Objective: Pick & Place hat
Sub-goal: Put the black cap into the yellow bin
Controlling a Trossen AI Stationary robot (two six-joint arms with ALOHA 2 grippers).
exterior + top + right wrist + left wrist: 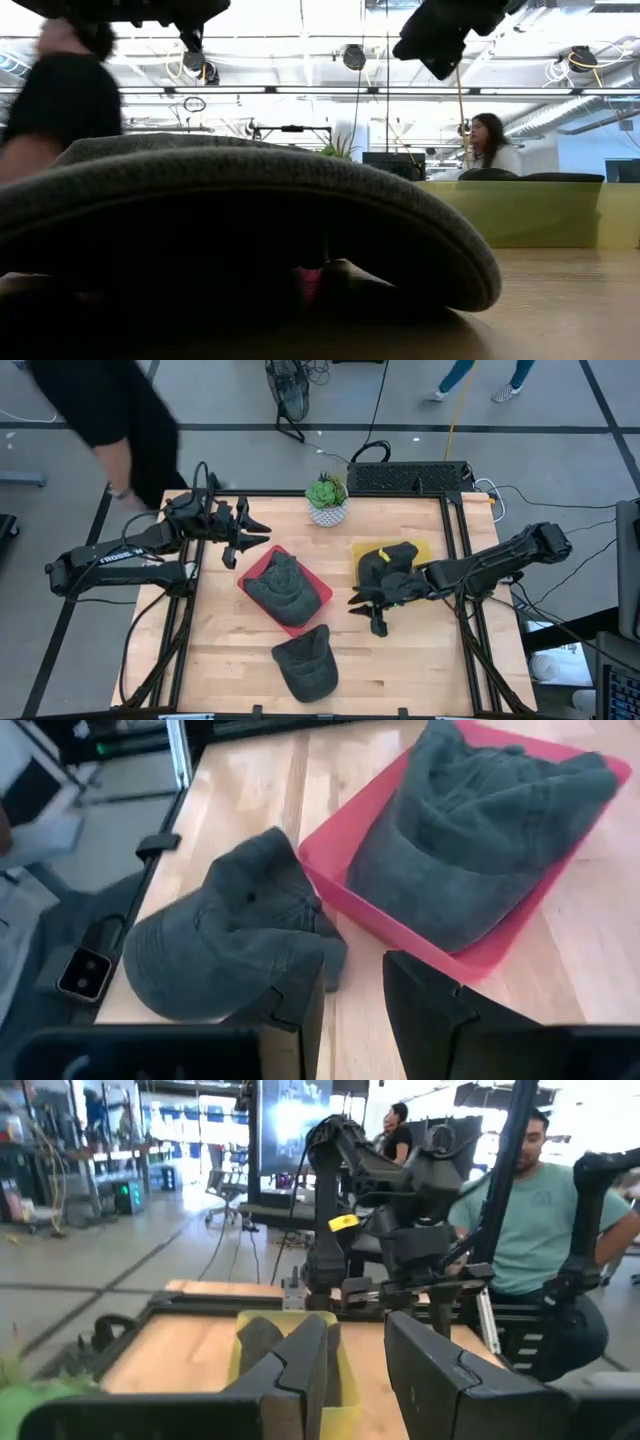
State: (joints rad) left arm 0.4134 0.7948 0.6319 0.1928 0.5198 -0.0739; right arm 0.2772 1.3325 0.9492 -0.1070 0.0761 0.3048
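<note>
Hovering at ten o'clock over the tabletop (400, 660), the left end effector (243, 532) is seen narrowly parted and empty. One hat (285, 590) is lodged in the red tray (318, 588) at centre, another hat (307, 661) lies loose at six o'clock, and a third dark hat (388, 558) rests on the yellow tray (420, 547) at three o'clock. Beside that tray the right end effector (372, 603) is held narrowly parted and empty; the hats are judged soft, light and floppy, best pinched at the stiffer brim.

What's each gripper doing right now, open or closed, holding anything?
Left gripper: open, holding nothing.
Right gripper: open, holding nothing.
</note>
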